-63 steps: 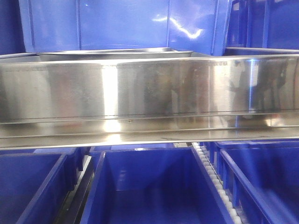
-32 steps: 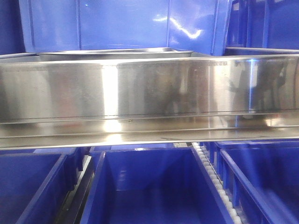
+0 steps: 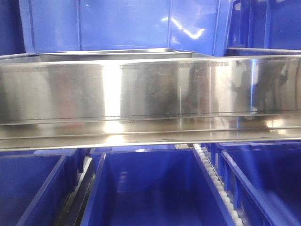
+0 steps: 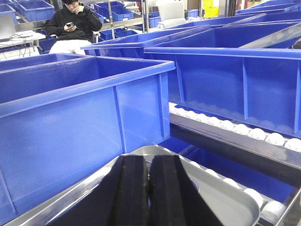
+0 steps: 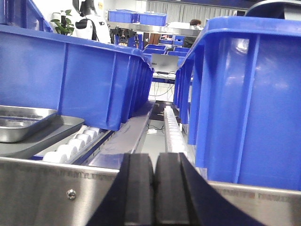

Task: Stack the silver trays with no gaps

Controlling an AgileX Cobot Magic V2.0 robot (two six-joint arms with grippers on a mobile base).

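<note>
Stainless steel makes the silver tray stiff, light and slippery, so the thin out-turned rim looks the best place to grip. In the right wrist view it lies at the left on a grey tray, beside the white rollers. Left pincer and right pincer are both closed on nothing.

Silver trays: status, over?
Left gripper shut, holding nothing, above a grey tray. Right gripper shut, empty, by the steel rail. Silver tray untouched, left of right gripper. Blue bins crowd both sides.
</note>
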